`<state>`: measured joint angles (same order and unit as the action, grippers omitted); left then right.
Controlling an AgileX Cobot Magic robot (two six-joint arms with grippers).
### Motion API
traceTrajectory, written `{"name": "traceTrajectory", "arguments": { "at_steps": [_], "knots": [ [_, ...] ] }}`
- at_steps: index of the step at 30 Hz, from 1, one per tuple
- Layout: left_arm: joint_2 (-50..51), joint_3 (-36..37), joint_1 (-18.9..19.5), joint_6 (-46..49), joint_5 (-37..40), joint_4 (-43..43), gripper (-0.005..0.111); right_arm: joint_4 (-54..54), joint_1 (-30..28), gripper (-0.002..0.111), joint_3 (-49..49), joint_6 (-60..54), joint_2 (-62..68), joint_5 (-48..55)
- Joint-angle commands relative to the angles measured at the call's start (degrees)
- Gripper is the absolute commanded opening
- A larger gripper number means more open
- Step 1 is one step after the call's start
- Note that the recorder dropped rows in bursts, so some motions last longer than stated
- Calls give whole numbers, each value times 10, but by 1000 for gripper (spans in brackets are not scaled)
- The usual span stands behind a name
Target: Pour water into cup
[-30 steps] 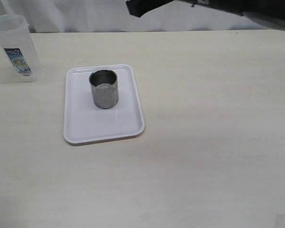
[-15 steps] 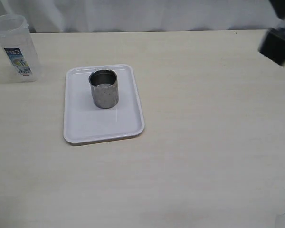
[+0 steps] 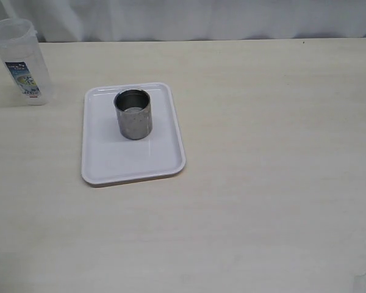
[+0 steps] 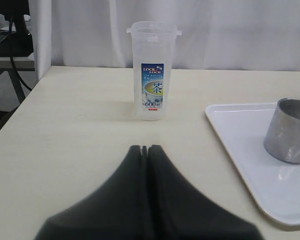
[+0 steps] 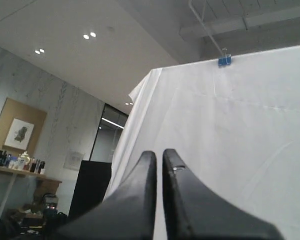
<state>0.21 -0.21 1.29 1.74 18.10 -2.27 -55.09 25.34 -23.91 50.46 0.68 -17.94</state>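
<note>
Both the left gripper point(image 4: 147, 150) and the right gripper point(image 5: 159, 154) are closed and empty; pushing the container point(image 3: 21, 61) at the counter's far left corner could topple it.

Before me, the pale cream wood-grain table point(image 3: 262, 152) carries two things directly. A white rectangular plastic tray point(image 3: 128, 160) with rounded corners lies flat, left of centre. A tall clear plastic container point(image 3: 21, 61) with a blue-and-white label stands upright near the far left corner, apart from the tray.
</note>
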Motion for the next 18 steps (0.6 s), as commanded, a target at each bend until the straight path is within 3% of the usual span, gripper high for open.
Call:
{"name": "traceTrajectory", "arguments": {
  "at_steps": [1, 9, 12, 18],
  "knots": [
    [-2, 2, 1, 2, -4, 1, 0, 5, 1, 4, -1, 2, -7, -10],
    [-2, 2, 1, 2, -4, 1, 0, 65, 1, 4, 10, -36, -7, 13],
    [-2, 2, 1, 2, -4, 1, 0, 113, 1, 4, 33, -155, -7, 46],
    [-2, 2, 1, 2, -4, 1, 0, 374, -24, 4, 87, -522, -7, 145]
  ]
}}
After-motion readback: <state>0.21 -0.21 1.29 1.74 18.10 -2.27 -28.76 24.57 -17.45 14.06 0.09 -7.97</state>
